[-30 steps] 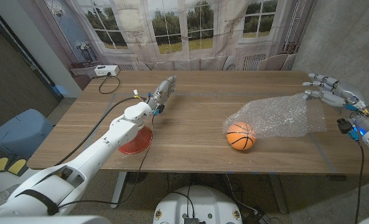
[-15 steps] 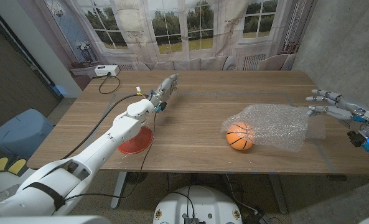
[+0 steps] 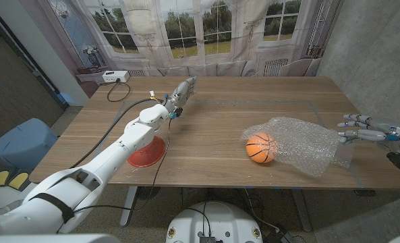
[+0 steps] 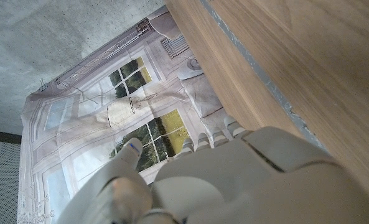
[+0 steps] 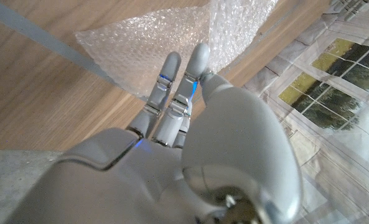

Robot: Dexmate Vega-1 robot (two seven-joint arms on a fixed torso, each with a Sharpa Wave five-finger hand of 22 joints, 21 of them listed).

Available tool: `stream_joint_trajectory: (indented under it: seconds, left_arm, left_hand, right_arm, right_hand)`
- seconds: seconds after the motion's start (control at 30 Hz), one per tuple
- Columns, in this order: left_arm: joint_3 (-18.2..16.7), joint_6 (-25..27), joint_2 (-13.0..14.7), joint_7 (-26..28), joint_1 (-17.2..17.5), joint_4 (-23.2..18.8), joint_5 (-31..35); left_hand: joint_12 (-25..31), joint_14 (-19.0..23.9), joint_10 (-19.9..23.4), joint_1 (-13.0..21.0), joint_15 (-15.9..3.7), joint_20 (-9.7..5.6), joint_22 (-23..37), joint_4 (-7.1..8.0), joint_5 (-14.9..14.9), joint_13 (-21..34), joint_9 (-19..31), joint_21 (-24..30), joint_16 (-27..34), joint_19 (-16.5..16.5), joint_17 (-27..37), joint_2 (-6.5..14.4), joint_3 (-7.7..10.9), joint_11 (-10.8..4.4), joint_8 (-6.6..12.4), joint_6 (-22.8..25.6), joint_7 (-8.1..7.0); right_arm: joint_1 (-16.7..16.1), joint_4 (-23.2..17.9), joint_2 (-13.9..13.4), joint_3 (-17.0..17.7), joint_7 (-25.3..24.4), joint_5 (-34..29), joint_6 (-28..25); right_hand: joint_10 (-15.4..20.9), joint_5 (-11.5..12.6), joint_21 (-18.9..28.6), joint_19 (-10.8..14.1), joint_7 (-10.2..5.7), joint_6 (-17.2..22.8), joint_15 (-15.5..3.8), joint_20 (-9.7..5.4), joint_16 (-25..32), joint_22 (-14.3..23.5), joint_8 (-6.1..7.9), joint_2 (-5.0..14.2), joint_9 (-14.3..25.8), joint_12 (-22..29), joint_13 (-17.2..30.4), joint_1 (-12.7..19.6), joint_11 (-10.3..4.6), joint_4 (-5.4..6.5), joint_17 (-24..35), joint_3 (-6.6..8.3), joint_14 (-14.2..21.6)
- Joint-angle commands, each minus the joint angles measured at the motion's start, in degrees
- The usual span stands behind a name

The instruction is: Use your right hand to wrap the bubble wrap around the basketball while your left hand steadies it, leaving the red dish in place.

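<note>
Both arms out over the table, the right hand holding the bubble wrap's edge, the left holding nothing.
The left hand (image 3: 181, 92) is raised well left of the basketball (image 3: 260, 147), fingers straight and close together; the right hand (image 3: 367, 129) reaches in from the ball's right, fingers extended toward it, slightly apart.
</note>
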Motion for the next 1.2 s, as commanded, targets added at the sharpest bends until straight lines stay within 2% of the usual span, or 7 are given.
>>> stream_joint_trajectory:
  seconds: [0.03, 0.27, 0.5, 0.57, 0.7, 0.87, 1.2]
  left_arm:
    - [0.0, -0.6, 0.1, -0.2, 0.3, -0.7, 0.2]
    - [-0.4, -1.1, 0.5, 0.0, 1.2, -1.6, 0.0]
    - [-0.5, -1.2, 0.8, 0.1, 2.0, -2.5, -0.1]
    - [-0.6, -1.2, 0.8, 0.3, 2.3, -2.8, -0.1]
    - [-0.6, -1.1, 1.0, 0.4, 2.7, -3.5, -0.2]
    - [-0.5, -0.8, 1.0, 0.4, 3.3, -4.1, -0.5]
    - [-0.2, -0.4, 1.3, 0.5, 4.0, -5.7, -0.3]
  left_hand:
    - [0.1, -17.0, -15.7, 0.5, 0.29, 0.36, 0.3, -0.13, 0.4, 0.3, 0.3, -0.2, 0.2, -12.0, 0.1, 0.5, -0.28, 0.04, 0.23, -14.9, -0.39]
    - [0.1, -17.0, -15.8, 0.5, 0.31, 0.37, 0.3, -0.19, 0.4, 0.3, 0.3, -0.2, 0.2, -12.0, 0.1, 0.4, -0.36, 0.05, 0.23, -14.9, -0.45]
    - [0.2, -17.0, -15.7, 0.5, 0.29, 0.38, 0.3, -0.23, 0.4, 0.3, 0.3, -0.3, 0.2, -11.9, 0.1, 0.3, -0.44, -0.03, 0.24, -14.9, -0.51]
    - [0.2, -17.0, -15.7, 0.5, 0.32, 0.35, 0.3, -0.26, 0.4, 0.3, 0.3, -0.3, 0.2, -11.9, 0.1, 0.3, -0.47, 0.00, 0.23, -14.9, -0.62]
    - [0.2, -16.9, -15.7, 0.5, 0.27, 0.31, 0.3, -0.28, 0.4, 0.3, 0.3, -0.3, 0.3, -11.9, 0.1, 0.3, -0.51, -0.01, 0.25, -14.9, -0.65]
    - [0.3, -16.8, -15.6, 0.6, 0.30, 0.33, 0.3, -0.32, 0.4, 0.3, 0.3, -0.3, 0.3, -11.8, 0.1, 0.3, -0.56, -0.07, 0.29, -14.8, -0.68]
    - [0.3, -16.7, -15.5, 0.6, 0.32, 0.35, 0.3, -0.38, 0.4, 0.3, 0.3, -0.4, 0.3, -11.6, 0.1, 0.3, -0.65, 0.00, 0.31, -14.7, -0.75]
  right_arm:
    - [-0.4, -7.6, -11.9, 1.5, 5.7, -5.7, -25.1]
    - [2.2, -12.3, -15.8, -1.5, 3.3, -9.1, -37.1]
    - [2.5, -16.4, -12.5, -4.3, -3.6, -12.4, -38.3]
    - [-0.2, -17.7, -6.5, -6.2, -8.7, -16.3, -29.2]
    - [-5.2, -16.5, 1.3, -11.2, -17.2, -24.8, -10.9]
    - [-6.0, -10.0, 7.7, -15.5, -19.0, -29.0, 10.2]
    - [-2.7, -3.3, 11.0, -26.2, -23.4, -43.8, 25.7]
  right_hand:
    - [-5.5, 0.9, 0.6, 0.6, -1.86, -8.4, 3.12, 1.41, -3.6, -2.9, 0.31, -1.50, -0.4, -3.1, -0.3, -14.0, 2.17, 5.48, -3.2, -6.79, -10.6]
    - [-15.7, 4.5, -10.0, -12.5, -4.89, -14.2, 13.07, 11.32, -19.9, -3.3, 1.27, -5.17, -0.8, -10.6, -2.3, -20.3, 3.60, 7.93, -13.9, -12.34, -35.3]
    - [-21.7, 6.3, -16.8, -17.2, -6.99, -14.8, 18.00, 15.17, -21.9, -3.5, 1.55, -5.71, -0.8, -14.0, -3.4, -23.1, 4.91, 9.21, -18.1, -15.21, -47.6]
    - [-20.0, 6.3, -19.7, -18.9, -8.59, -11.7, 18.59, 15.27, -21.7, -3.5, 2.50, -4.81, -0.8, -13.5, -3.8, -26.8, 4.18, 10.85, -19.7, -16.61, -50.1]
    - [-13.2, 5.9, -25.1, -21.5, -9.20, -1.3, 18.02, 15.28, -20.6, -3.4, 5.07, -2.76, -0.8, -11.6, -4.6, -26.7, 2.22, 9.66, -23.6, -16.63, -50.2]
    - [-1.9, 5.2, -29.4, -20.5, -8.70, 11.4, 15.34, 15.17, -18.6, -3.2, 7.72, -0.37, -0.8, -8.7, -5.4, -26.3, 0.48, 8.52, -27.7, -16.18, -44.9]
    - [-5.7, 5.2, -34.4, -23.5, -11.35, 7.2, 15.20, 15.21, -20.4, -3.3, 4.04, -1.43, -0.9, -11.6, -6.0, -26.2, -0.94, 7.00, -30.6, -17.00, -49.3]
